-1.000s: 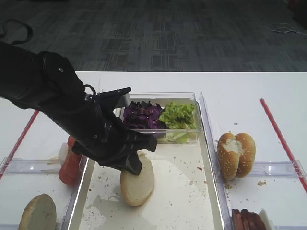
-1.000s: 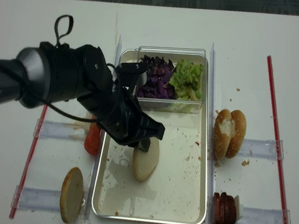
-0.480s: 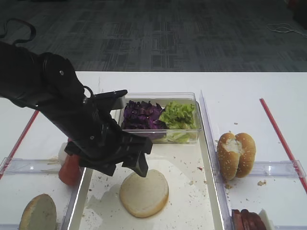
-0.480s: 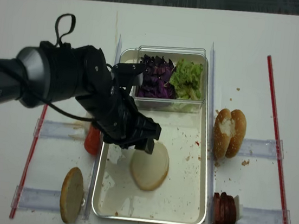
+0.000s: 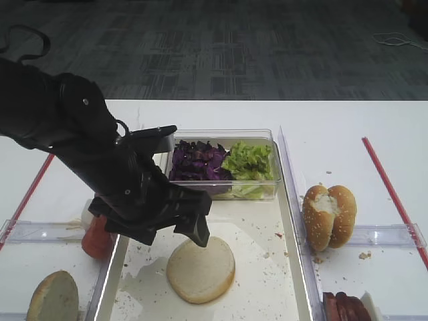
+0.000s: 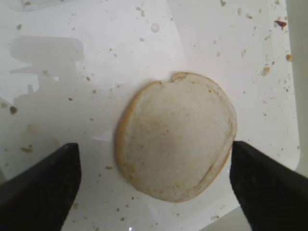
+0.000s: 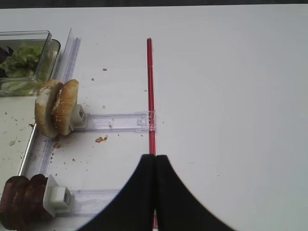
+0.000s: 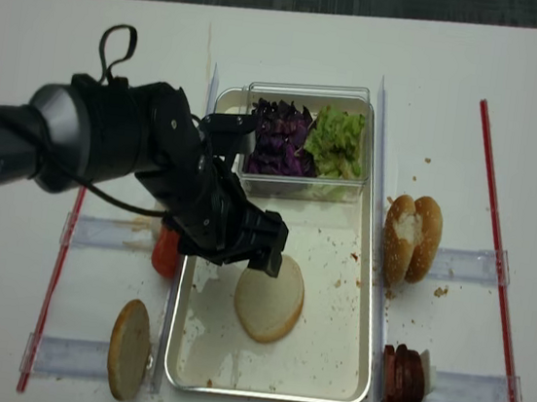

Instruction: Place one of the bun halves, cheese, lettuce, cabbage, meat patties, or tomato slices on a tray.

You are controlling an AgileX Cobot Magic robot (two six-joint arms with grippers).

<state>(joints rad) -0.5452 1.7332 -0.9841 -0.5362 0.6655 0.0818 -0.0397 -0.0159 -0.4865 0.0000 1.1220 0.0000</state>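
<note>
- Down goes the bun half [image 5: 200, 269]: a second ago it stood on edge, pinched by the left gripper [image 5: 175, 229]; now it lies flat, cut face up, on the tray [image 5: 281, 287], and the jaws have swung wide apart above it.
- Desk [image 5: 348, 134]: white, carrying everything, with red strips and clear rails either side of the tray.
- Tray: cream, crumb-speckled, with the clear box [image 5: 224, 164] at its far end.
- Left arm [image 5: 73, 147]: hanging over the tray's left side, gripper open just above the bun; the wrist view shows both jaws well clear of the crust, nothing held.
- Right gripper [image 7: 154, 192]: off to the right over bare desk, jaws part open, empty.
- Cabbage [image 5: 195, 160] and lettuce [image 5: 249, 160]: side by side in the box, untouched.
- Seeded bun [image 5: 329, 215]: upright on the right rail.
- Second plain half [image 5: 52, 297]: outside the tray at lower left.
- Verdict: one item is on the tray, so the placing looks done; only the arm's retreat seems left.
</note>
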